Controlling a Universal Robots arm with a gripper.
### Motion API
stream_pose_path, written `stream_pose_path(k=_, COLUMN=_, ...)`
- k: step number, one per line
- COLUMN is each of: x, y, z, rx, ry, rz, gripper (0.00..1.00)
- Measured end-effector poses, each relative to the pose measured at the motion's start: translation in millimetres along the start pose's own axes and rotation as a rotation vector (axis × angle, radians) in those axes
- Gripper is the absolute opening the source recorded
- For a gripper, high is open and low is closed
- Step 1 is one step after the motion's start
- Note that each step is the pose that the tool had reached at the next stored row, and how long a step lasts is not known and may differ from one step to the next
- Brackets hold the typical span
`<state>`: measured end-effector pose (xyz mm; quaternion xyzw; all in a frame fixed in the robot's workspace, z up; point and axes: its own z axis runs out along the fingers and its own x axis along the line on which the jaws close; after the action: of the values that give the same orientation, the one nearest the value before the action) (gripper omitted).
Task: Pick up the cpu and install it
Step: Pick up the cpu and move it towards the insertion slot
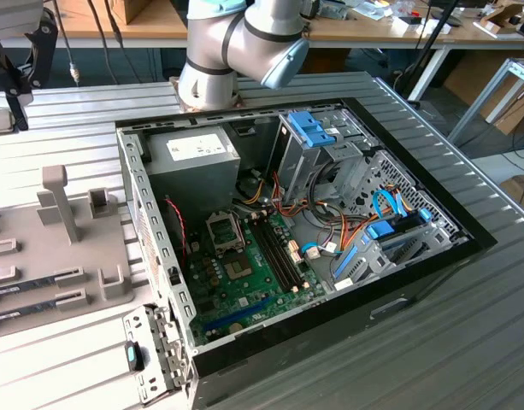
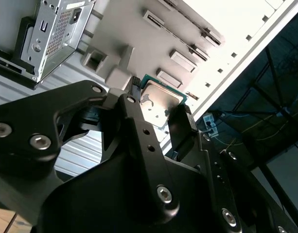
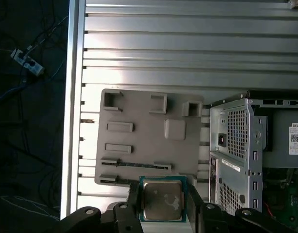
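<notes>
The end effector (image 3: 162, 208) clamps the cpu (image 3: 161, 198) above the grey tray (image 3: 139, 126); pickup looks done, but the motherboard socket (image 1: 223, 231) is empty, so installation is not yet done.

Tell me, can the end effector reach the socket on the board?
Probably yes. The case lies open and nothing seems to block the socket; the end effector, shut on the cpu, is over the grey tray beside it.

Gripper (image 3: 162, 209) aloft, fingers (image 3: 194, 208) clamped on cpu (image 3: 161, 198)
</notes>
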<state>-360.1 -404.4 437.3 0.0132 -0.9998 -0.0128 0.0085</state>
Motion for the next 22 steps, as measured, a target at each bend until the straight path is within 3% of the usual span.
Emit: stream_pose_path(k=22, x=-18.6, y=-8.2, z=0.4, rx=0.0000, ry=0.0000, rz=0.000, gripper=0.47)
